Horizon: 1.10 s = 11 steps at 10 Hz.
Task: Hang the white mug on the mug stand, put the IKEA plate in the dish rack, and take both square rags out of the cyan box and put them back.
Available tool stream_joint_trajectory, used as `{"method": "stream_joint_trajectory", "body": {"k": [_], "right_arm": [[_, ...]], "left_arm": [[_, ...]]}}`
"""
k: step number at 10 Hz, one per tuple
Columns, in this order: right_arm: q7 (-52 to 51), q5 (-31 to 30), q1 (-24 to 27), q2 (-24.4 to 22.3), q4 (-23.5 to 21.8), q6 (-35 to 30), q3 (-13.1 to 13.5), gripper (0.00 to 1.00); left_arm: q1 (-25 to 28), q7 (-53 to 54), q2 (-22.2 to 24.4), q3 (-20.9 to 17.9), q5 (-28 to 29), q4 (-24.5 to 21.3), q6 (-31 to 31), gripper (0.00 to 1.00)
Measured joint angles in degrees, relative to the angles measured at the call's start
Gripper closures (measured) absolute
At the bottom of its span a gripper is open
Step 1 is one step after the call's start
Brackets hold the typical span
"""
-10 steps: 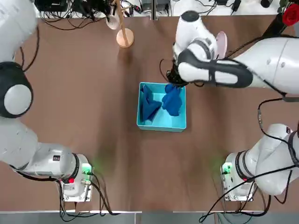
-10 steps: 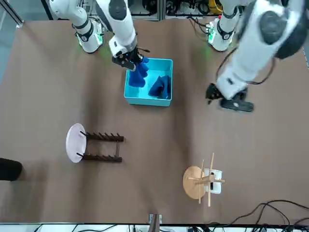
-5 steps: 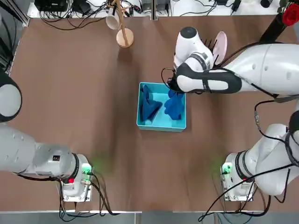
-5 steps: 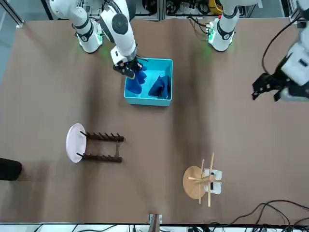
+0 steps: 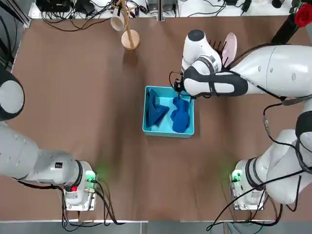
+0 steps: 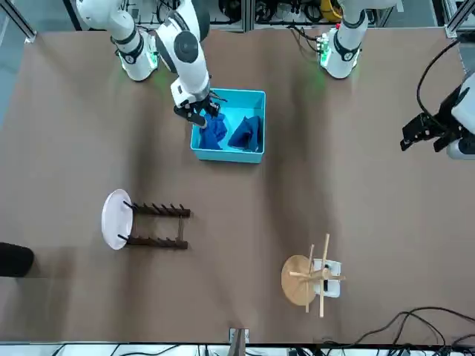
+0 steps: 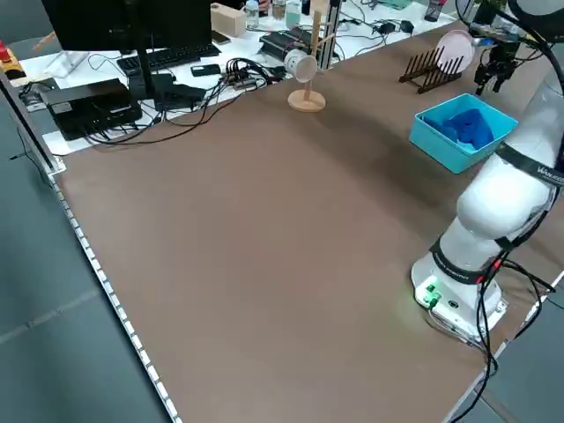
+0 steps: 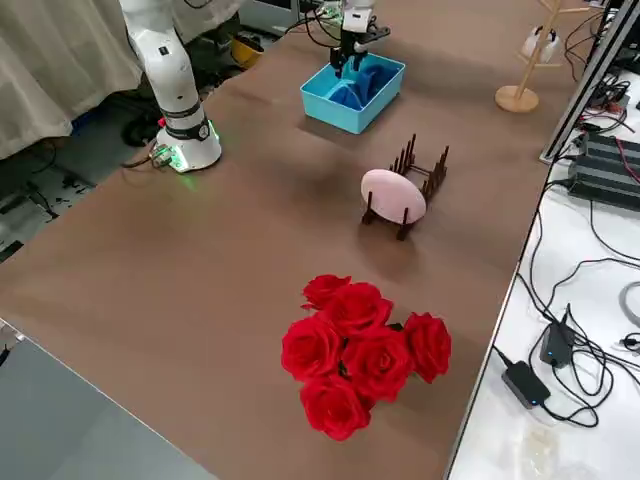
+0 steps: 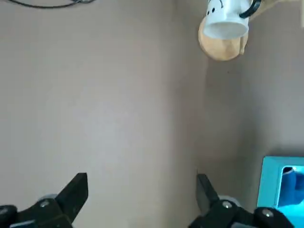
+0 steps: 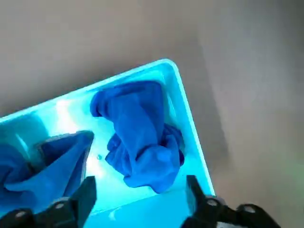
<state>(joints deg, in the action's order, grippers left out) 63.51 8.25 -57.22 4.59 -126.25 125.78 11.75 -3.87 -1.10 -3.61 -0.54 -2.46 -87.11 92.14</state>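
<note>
Both square rags [image 5: 168,113] lie bunched inside the cyan box [image 5: 168,131] mid-table, right gripper [image 10: 137,206] above its far right corner with fingers apart; soft, light cloth, probably best pinched at a raised fold.

Both arms are chunky glossy white shells with grey joint bands and black cables running along them. Bases glow with green lights, the left one [image 5: 78,187] with a red dot too. Fingers [image 9: 76,190] are black.
</note>
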Motion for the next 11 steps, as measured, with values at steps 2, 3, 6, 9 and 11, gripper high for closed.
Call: {"method": "stream_joint_trajectory", "body": {"k": [2,3,6,9,11], "right_arm": [[-0.76,-5.76,6.86,-0.21,3.49,-2.01,0.59,0.0],[-4.73,-7.61,12.05,-0.31,5.32,-3.17,0.9,0.0],[-29.31,-8.55,28.17,-0.45,14.01,-11.15,1.43,0.0],[-51.7,-8.57,40.34,-0.35,19.35,-14.04,1.49,0.0],[-61.28,-8.68,45.47,-0.39,25.62,-21.23,1.42,0.0]], "left_arm": [[-0.28,0.0,-0.09,-0.01,0.03,0.08,-1.13,0.01],[-0.4,0.0,-0.09,-0.04,0.63,0.11,-1.22,0.01],[-0.59,-0.09,-0.1,-0.02,1.78,0.18,-1.11,0.0],[-0.63,-0.15,-0.11,0.03,1.78,0.84,-0.96,0.0],[-0.64,-0.15,-0.11,0.05,1.78,1.09,-0.96,0.0]]}}
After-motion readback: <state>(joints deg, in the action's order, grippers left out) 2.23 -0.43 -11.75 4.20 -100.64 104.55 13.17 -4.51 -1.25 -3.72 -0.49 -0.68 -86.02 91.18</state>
